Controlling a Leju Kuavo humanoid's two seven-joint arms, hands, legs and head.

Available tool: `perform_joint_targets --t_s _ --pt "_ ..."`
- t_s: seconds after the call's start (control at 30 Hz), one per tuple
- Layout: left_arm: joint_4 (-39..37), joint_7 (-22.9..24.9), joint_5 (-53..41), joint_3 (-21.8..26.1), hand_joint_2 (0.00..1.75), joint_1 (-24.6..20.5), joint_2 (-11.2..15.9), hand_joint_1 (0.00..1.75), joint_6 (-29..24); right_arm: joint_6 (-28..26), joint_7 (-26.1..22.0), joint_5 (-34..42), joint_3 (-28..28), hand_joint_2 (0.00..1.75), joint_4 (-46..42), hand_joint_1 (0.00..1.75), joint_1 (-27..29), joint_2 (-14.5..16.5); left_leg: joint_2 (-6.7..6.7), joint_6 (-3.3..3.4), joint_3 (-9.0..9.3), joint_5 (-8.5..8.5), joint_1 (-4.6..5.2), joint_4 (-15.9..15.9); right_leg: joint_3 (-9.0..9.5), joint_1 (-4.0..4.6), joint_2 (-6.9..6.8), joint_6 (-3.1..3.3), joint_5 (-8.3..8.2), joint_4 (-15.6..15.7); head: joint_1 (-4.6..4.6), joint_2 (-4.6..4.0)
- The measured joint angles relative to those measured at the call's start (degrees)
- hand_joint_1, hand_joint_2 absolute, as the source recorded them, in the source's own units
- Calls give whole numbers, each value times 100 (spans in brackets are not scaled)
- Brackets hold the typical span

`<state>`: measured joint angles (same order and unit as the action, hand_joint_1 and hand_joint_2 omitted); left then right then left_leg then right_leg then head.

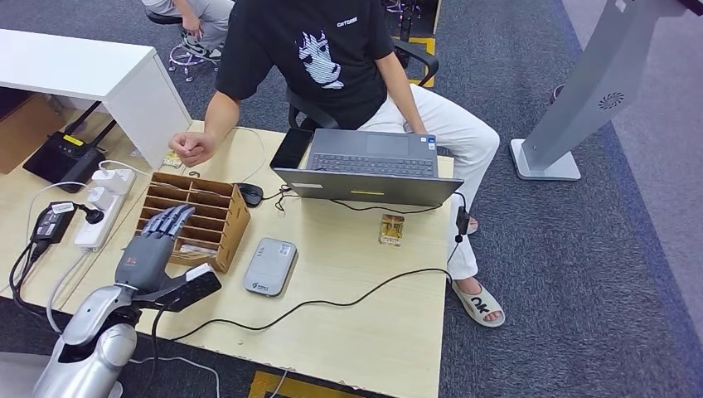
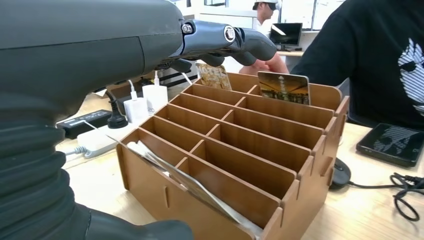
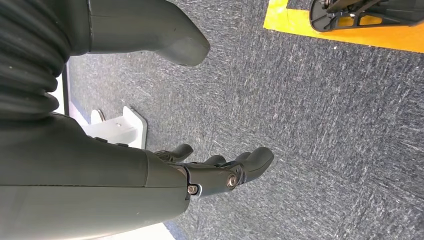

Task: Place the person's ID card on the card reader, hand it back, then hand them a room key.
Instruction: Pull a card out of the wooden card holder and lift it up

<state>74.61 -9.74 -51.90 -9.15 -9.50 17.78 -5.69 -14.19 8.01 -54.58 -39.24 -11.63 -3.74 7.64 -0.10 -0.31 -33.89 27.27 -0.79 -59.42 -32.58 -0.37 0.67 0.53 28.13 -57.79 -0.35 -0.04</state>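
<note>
Key step looks in hand: left hand (image 1: 153, 245) hovers empty, fingers (image 2: 235, 42) spread, above the wooden rack (image 1: 203, 217) where a key card (image 2: 283, 87) stands upright; next it must reach down and pinch one; right hand (image 3: 210, 172) hangs loose, holding nothing.

A grey, flat card reader (image 1: 271, 266) with rounded corners lies on the bench (image 1: 365, 332), just beside a wooden slotted organizer (image 1: 192, 217). Picture-printed cards (image 2: 283, 87), probably the room keys, stand upright in the organizer's far slots.
</note>
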Motion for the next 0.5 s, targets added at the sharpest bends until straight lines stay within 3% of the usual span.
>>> perform_joint_targets --t_s 0.13,0.23,0.33,0.4,0.43,0.5 --pt "8 -1 3 -10 175 -13 0 19 3 0 -3 -2 -1 175 0 0 0 -1 0 0 0 0 0 0 0 0 0 0 0 0 0 0" --pt "10 -1 9 -15 175 -17 1 72 3 0 -3 -2 -2 175 0 0 0 -1 0 0 0 0 0 0 0 0 0 0 0 0 0 0" --pt "11 -1 21 -28 175 -18 9 110 11 0 -3 -3 -4 175 0 0 0 0 0 0 0 0 0 0 0 0 0 0 0 0 0 0" --pt "19 4 50 -40 175 -19 38 147 37 0 -3 -5 -10 175 0 0 0 0 0 0 0 0 0 0 0 0 0 0 0 0 0 0" --pt "27 16 74 -45 175 -20 60 158 61 0 -3 -9 -14 175 0 0 0 -1 0 0 0 0 0 0 0 0 0 0 0 -1 0 0" --pt "48 54 119 -47 175 -19 117 159 111 0 -3 -17 -19 175 0 0 0 -1 0 0 0 0 0 0 0 0 0 0 0 -1 1 0"
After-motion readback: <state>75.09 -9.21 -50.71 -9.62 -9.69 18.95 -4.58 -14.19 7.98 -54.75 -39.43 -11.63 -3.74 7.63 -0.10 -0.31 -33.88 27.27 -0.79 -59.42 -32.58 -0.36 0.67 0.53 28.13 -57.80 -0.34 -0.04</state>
